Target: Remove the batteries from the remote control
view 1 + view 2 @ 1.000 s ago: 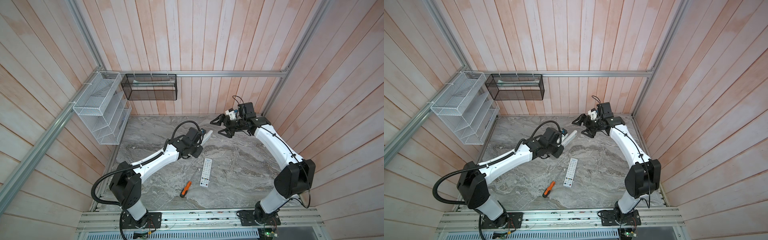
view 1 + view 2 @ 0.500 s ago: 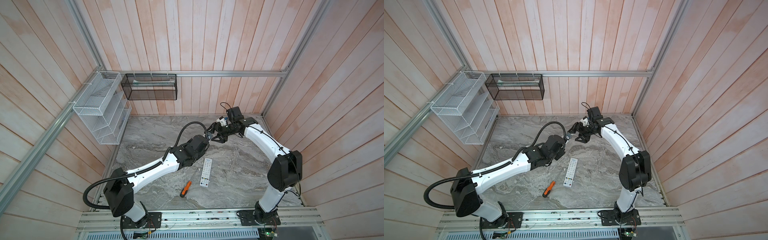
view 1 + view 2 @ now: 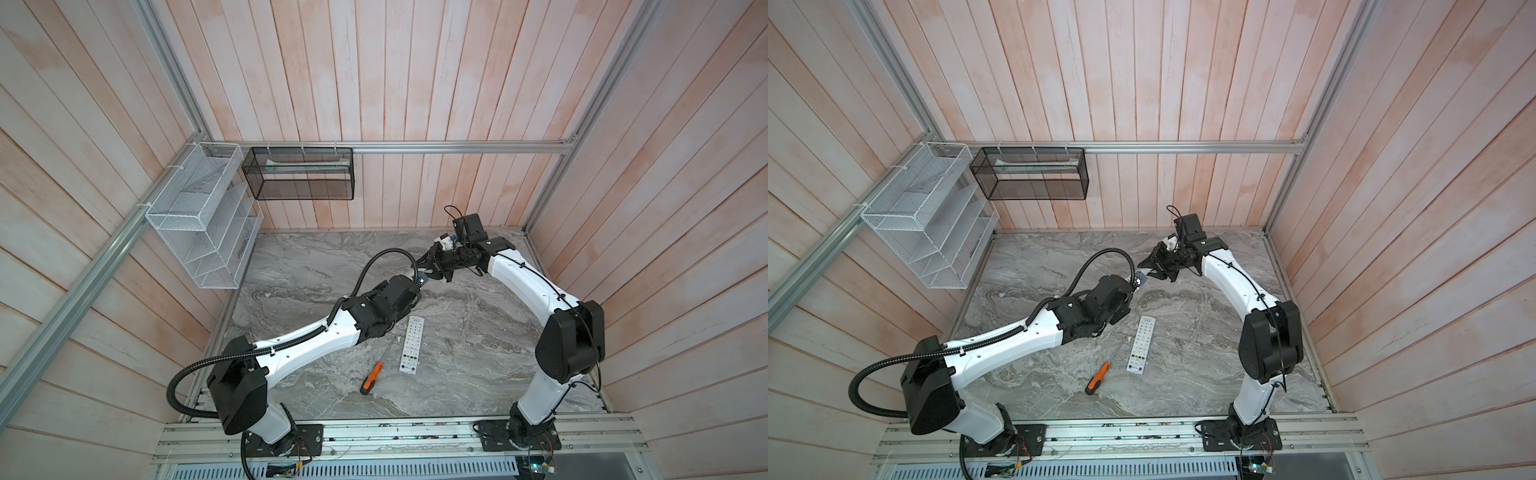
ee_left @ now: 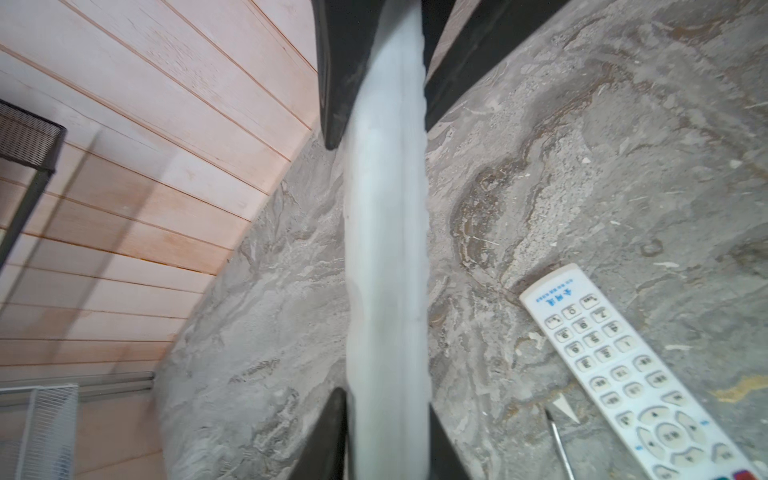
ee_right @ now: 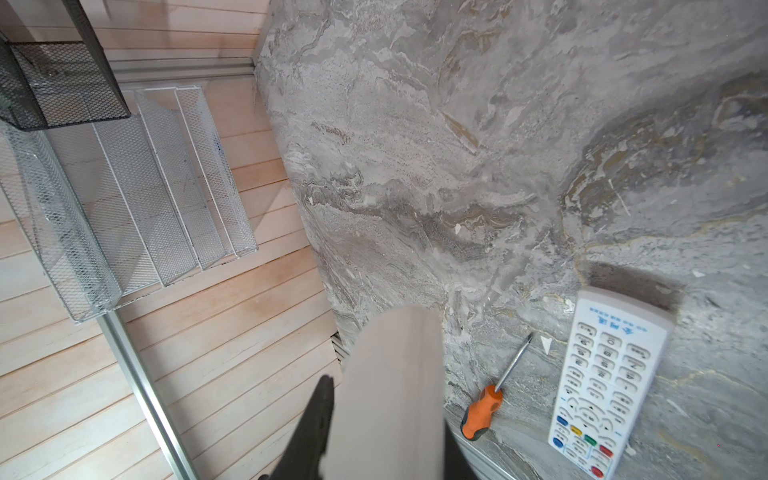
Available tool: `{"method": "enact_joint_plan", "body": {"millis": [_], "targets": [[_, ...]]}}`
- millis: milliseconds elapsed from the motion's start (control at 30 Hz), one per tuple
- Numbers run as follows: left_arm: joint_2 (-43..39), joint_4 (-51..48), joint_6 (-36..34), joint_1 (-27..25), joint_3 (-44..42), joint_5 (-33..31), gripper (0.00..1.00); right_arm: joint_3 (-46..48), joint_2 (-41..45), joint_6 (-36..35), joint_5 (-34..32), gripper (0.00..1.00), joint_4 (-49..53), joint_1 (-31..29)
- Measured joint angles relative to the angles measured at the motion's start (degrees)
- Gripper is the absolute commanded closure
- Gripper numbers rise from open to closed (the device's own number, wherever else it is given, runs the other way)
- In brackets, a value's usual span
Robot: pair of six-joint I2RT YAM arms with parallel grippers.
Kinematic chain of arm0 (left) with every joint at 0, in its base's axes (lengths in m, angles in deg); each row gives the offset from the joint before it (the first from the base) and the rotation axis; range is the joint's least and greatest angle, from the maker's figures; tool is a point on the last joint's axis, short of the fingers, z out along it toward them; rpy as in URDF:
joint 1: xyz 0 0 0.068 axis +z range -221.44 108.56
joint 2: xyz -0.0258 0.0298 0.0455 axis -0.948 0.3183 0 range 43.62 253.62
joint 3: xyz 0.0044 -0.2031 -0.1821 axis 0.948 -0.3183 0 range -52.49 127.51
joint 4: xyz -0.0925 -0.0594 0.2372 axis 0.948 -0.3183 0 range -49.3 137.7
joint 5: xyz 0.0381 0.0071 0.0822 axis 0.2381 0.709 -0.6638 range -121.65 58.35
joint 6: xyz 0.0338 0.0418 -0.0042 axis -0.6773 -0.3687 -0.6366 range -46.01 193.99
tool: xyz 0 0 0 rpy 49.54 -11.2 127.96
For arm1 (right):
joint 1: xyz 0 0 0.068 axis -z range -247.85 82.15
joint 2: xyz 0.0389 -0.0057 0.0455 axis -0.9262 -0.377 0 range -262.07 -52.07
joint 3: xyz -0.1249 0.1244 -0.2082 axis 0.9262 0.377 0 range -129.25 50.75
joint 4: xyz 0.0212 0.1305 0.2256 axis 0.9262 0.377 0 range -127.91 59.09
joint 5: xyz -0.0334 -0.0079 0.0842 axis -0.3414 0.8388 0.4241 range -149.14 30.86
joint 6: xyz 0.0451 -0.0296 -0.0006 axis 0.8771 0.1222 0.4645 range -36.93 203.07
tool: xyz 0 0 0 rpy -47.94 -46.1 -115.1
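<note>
Left gripper [image 4: 386, 399], right gripper [image 4: 380, 133] both clamping white remote [image 4: 386, 249].
Both top views barely showing it; L wrist cam showing both pairs of jaws on its edges.

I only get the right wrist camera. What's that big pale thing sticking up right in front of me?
Observer: That's the held remote; the left wrist view shows it long, white and edge-on.
Operator: Is only my arm holding it?
Observer: No, it also sits between the fingers of the left gripper.
Operator: Where is it?
Observer: In both top views, up off the table, where the right gripper meets the left.
</note>
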Motion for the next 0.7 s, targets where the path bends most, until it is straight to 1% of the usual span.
{"method": "enact_joint_plan", "body": {"millis": [67, 133, 233, 333, 367, 433, 500, 567, 633, 700], "targets": [[-0.02, 0.26, 0.48, 0.04, 0.00, 0.15, 0.39, 1.46, 0.79, -0.31, -0.02, 0.84, -1.75, 0.15], [-0.02, 0.70, 1.92, 0.15, 0.00, 0.26, 0.25, 4.37, 2.45, -0.31, -0.31, 0.85, -4.59, 0.57], [-0.37, 0.66, 3.80, 0.37, 0.00, 1.95, 0.08, 10.73, 5.81, 1.01, -0.81, 0.86, -10.45, 1.49], [-1.38, -0.44, 7.26, 1.11, 0.15, 5.92, 0.01, 16.41, 8.55, 2.38, -1.01, 0.87, -16.26, 2.78], [-1.70, -0.94, 8.48, 1.57, 0.28, 7.48, 0.00, 17.84, 9.18, 2.69, -1.11, 0.87, -18.10, 3.23], [-2.78, -2.08, 12.81, 4.20, 0.50, 13.77, 0.00, 20.63, 10.45, 3.23, -1.22, 0.87, -21.99, 4.31], [-4.37, -2.60, 18.32, 9.31, 0.39, 22.16, 0.00, 22.71, 11.63, 3.50, -1.42, 0.87, -25.64, 5.25], [-6.78, -0.70, 24.65, 16.63, -1.03, 31.80, 0.00, 24.74, 12.96, 4.33, -1.57, 0.87, -29.62, 6.19], [-9.90, 3.78, 32.74, 25.33, -4.61, 42.53, 0.00, 27.32, 14.73, 5.86, -1.57, 0.87, -34.82, 7.10], [-11.80, 8.76, 40.92, 31.89, -8.39, 51.41, 0.00, 29.24, 16.17, 7.39, -1.60, 0.87, -39.12, 7.74]]}}
